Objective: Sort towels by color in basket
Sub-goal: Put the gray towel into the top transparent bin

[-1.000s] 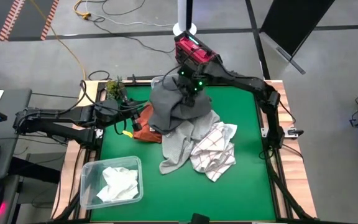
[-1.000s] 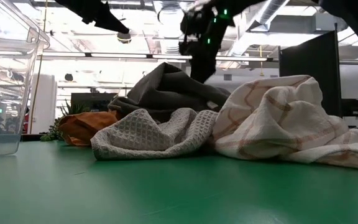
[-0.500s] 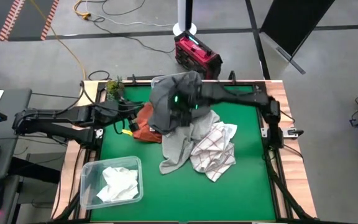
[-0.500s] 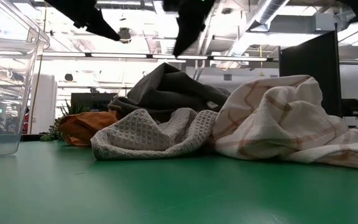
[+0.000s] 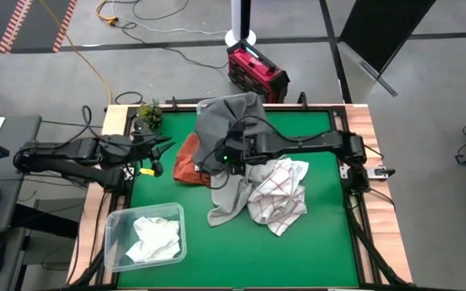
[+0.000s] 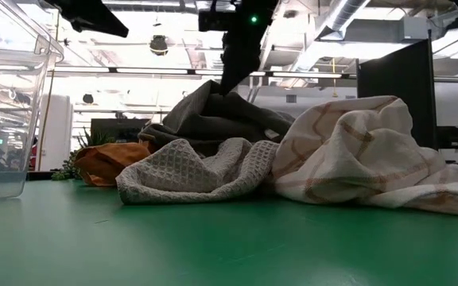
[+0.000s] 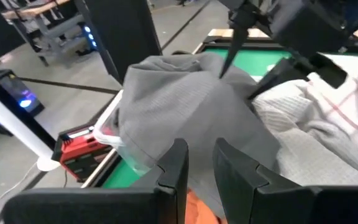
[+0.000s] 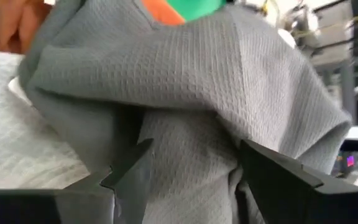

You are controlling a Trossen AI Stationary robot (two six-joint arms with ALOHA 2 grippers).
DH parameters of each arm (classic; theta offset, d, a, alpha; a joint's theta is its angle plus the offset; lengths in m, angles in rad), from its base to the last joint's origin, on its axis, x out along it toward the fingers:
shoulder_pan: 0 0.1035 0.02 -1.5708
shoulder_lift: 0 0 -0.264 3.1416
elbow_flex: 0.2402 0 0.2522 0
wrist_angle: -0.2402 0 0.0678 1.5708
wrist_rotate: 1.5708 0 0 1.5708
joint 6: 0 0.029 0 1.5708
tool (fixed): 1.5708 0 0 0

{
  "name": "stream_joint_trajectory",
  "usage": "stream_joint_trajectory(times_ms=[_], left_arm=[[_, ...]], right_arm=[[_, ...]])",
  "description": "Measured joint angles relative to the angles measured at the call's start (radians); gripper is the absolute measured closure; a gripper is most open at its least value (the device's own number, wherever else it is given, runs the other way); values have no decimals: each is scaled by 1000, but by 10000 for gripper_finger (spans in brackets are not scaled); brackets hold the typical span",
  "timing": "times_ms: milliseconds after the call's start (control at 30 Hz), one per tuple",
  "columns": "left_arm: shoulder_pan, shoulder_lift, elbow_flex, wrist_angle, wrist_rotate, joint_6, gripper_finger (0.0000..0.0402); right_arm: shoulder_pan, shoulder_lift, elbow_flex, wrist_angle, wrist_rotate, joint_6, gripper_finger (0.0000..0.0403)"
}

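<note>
Dark grey towel [image 5: 221, 121] about to be picked from the pile at mid-bench.
The right hand [image 5: 223, 158] is poised spread wide over its waffle-weave folds; closing and lifting are judged next. The left hand [image 5: 154, 153], fingers narrowly parted and grasping nothing, is parked beside the rust towel [image 5: 186, 164].

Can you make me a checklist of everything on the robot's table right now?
Surface: green table.
Job's things: dark grey towel, light grey towel, red-grid towel and orange towel piled together; white towel in the clear bin.
Clutter: small plant at the far left corner.
Pincers: right pincer open over the dark grey towel; left pincer empty, beside the pile.
Cables: yellow cable on the floor.
Surroundings: red box behind the table.
</note>
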State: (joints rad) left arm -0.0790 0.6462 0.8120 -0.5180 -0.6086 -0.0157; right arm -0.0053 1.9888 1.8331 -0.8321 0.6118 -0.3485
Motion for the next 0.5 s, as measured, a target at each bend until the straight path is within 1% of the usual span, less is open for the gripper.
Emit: stream_joint_trajectory(times_ms=[100,200,267,333,433,500], left_arm=[[-12,8,0,-2,1,-4,336],[-13,8,0,-2,0,-7,336],[-13,8,0,-10,0,-14,336],[-13,8,0,-19,0,-22,336],[-13,8,0,-34,0,-27,336],[-13,8,0,-38,0,-33,336]], right_arm=[[24,6,-42,82,46,-91,127],[44,27,-73,153,136,-207,127],[48,31,-100,183,161,-265,127],[39,30,-126,212,165,-291,127],[23,30,-157,241,176,-289,128],[11,30,-157,244,180,-275,141]])
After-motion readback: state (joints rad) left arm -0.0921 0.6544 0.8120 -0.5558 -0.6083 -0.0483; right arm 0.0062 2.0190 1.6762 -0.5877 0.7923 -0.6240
